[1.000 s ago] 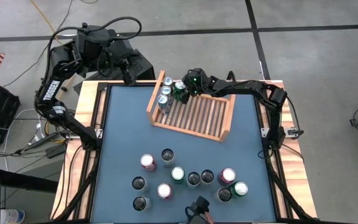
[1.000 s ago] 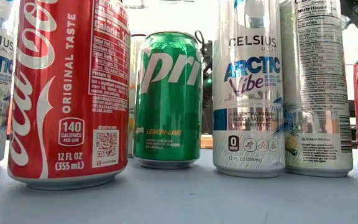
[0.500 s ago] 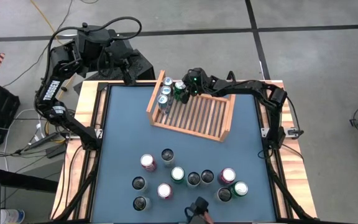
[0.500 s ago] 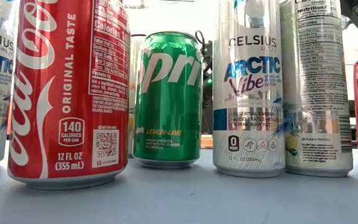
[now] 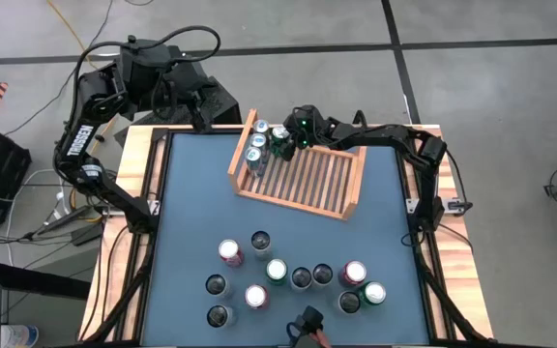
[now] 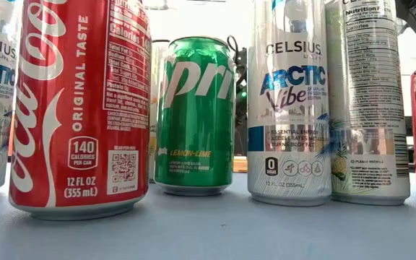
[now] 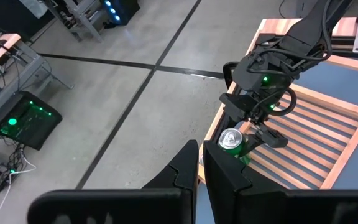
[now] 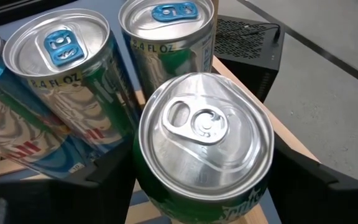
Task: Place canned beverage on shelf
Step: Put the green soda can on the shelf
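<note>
Now green can (image 8: pixel 205 149) sits btwn spread fingers of right end effector (image 5: pixel 285 141), at shelf (image 5: pixel 303 184) corner.

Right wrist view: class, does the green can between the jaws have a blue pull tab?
No, the green can has a plain silver tab; the blue tabs are on the two tall cans behind it.

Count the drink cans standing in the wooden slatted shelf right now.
4. Three slim silver blue-tabbed cans line the left side board of the light-brown wooden slatted shelf. One green can stands beside them at the right gripper. None appears hidden.
</note>
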